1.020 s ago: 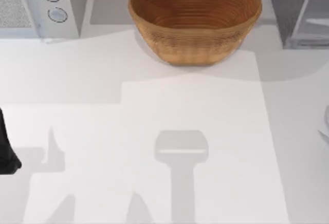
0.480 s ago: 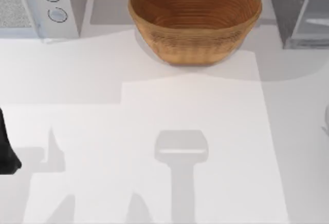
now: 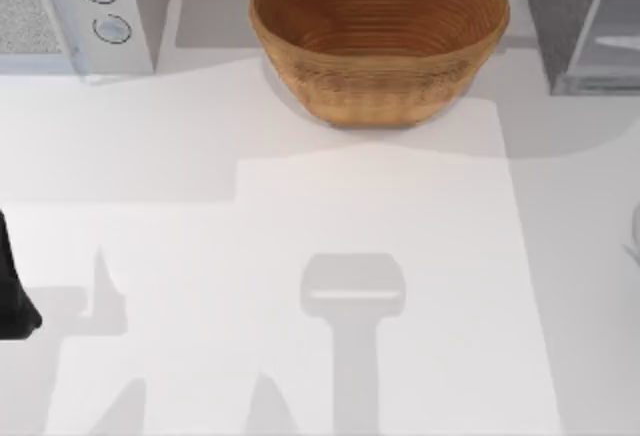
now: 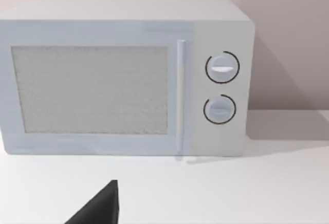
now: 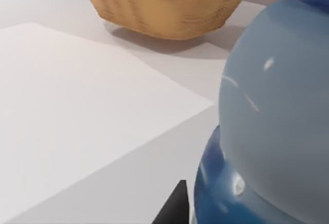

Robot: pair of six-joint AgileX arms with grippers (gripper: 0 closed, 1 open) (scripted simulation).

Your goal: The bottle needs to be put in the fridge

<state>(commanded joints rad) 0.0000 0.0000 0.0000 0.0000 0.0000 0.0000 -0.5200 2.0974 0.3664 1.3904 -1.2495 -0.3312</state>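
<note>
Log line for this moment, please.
stage: approach | right hand: beside blue rounded bottle, grip unconfirmed | left hand: parked facing light grey microwave | dark grey speckled fridge: no bottle seen inside

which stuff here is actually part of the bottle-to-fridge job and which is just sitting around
Part of the job:
- bottle, blue, close in the right wrist view
- fridge, back right of the table

Just sitting around:
- wicker basket, back centre
- microwave, back left
</note>
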